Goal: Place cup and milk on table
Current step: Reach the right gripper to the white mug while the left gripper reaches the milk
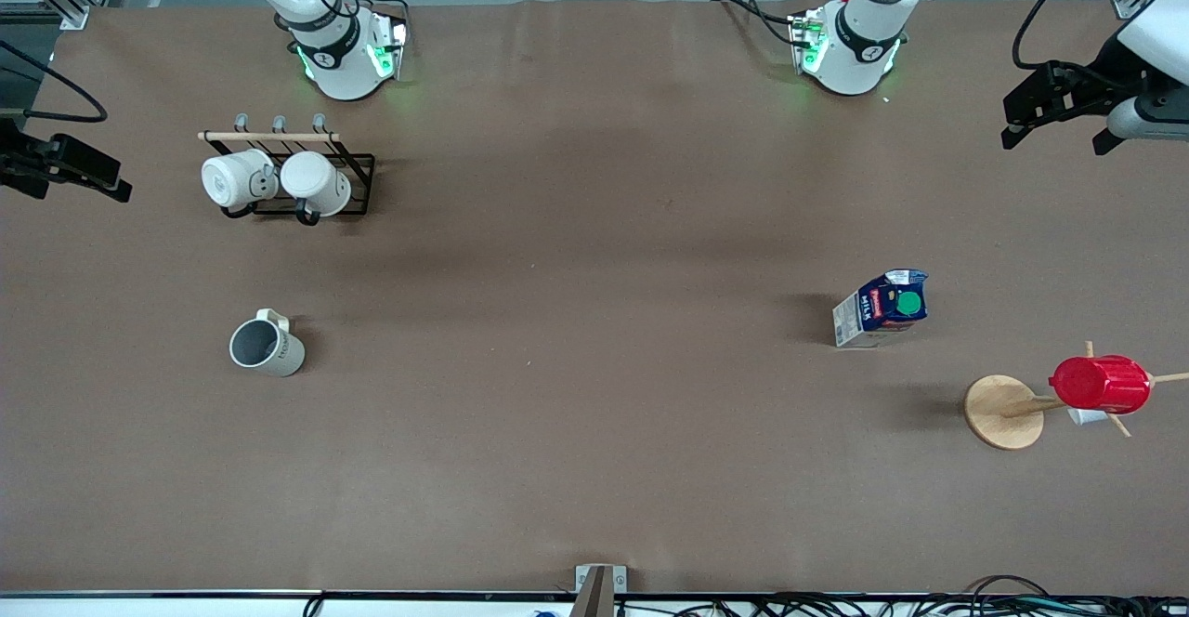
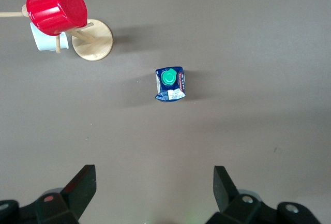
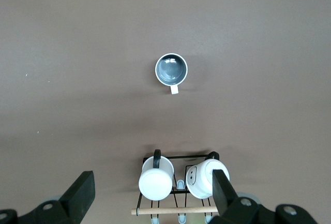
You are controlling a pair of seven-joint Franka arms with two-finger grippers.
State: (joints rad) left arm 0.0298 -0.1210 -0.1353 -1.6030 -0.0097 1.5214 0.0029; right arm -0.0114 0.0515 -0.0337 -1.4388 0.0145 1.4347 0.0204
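The cream-beige cup (image 1: 267,346) stands upright on the brown table (image 1: 576,320) toward the right arm's end, its grey inside showing in the right wrist view (image 3: 171,70). The dark-blue milk (image 1: 881,308) with its green cap stands upright on the table toward the left arm's end and also shows in the left wrist view (image 2: 170,84). My left gripper (image 1: 1054,138) hangs high and open, apart from the milk, with nothing between its fingers (image 2: 155,182). My right gripper (image 1: 70,185) hangs high, open and empty (image 3: 152,177), apart from the cup.
A black wire rack (image 1: 358,166) holding two white mugs (image 1: 279,180) stands farther from the camera than the cup. A wooden mug tree with a round disc base (image 1: 1003,411) carries a red ribbed cup (image 1: 1101,383), nearer to the camera than the milk.
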